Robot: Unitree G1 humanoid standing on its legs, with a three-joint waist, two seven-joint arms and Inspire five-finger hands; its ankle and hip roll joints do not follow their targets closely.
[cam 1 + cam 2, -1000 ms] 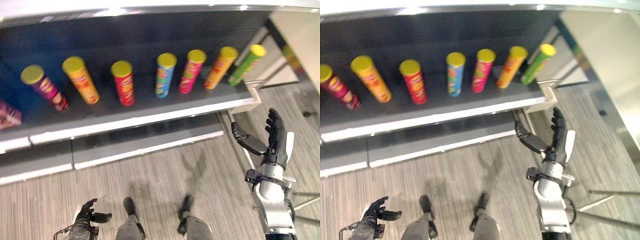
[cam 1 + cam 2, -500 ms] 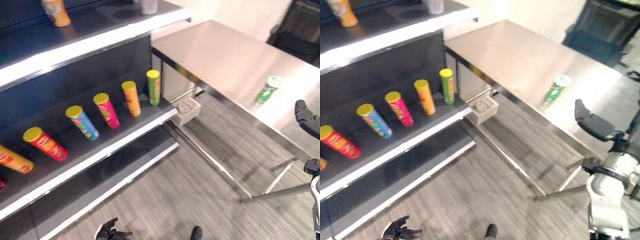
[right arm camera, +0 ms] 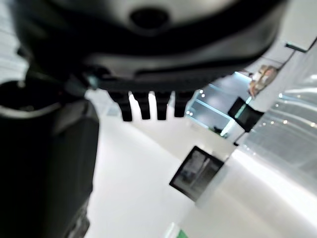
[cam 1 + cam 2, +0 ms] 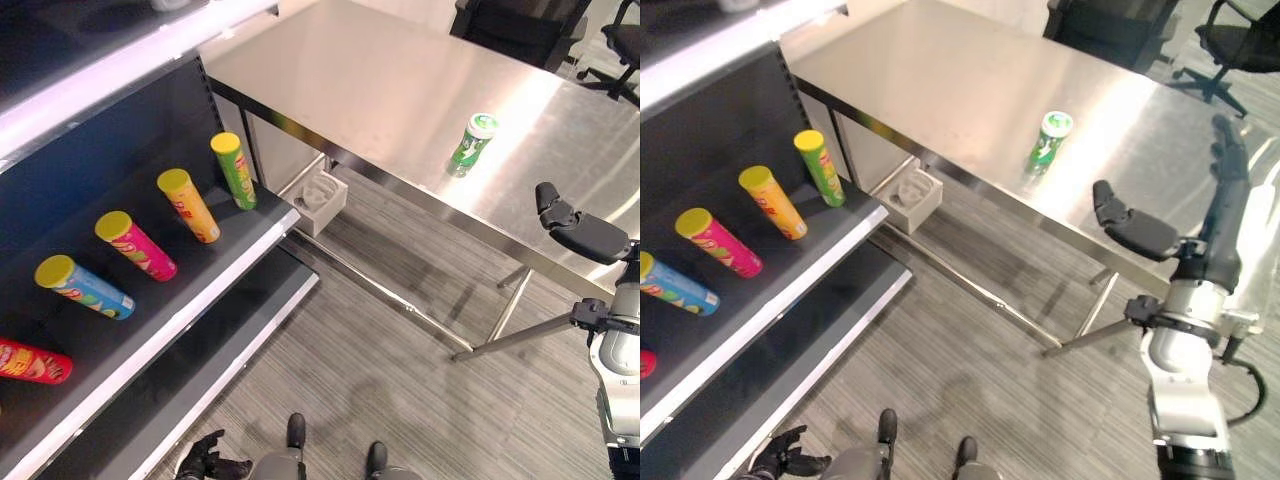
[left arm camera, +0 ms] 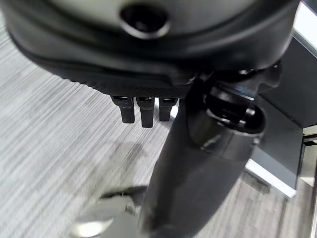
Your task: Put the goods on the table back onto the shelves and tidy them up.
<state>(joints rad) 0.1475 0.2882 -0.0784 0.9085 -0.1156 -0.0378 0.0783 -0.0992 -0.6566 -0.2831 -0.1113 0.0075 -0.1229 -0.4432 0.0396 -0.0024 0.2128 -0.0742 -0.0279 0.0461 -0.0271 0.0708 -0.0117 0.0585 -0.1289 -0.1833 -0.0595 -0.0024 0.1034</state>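
A green can [image 4: 470,143] with a white lid stands upright on the steel table [image 4: 380,90], towards its near edge. On the dark shelf [image 4: 150,300] at the left, several tall tube cans with yellow lids stand in a row: green [image 4: 234,172], orange [image 4: 189,205], pink [image 4: 136,245], blue [image 4: 84,287] and red [image 4: 35,362]. My right hand [image 4: 1215,250] is raised at the right, open, its fingers straight and thumb spread, near the table's front edge and short of the green can. My left hand [image 4: 205,462] hangs low over the floor, open and holding nothing.
A small white bin [image 4: 320,195] hangs at the shelf's end under the table. Slanted table legs [image 4: 500,320] cross the grey floor. Black office chairs [image 4: 520,25] stand behind the table. A lit upper shelf edge [image 4: 100,80] runs above the tubes.
The camera has swung right, from the shelf towards the table, bringing the green can into view. My right hand stays raised and open; the left hand still hangs low.
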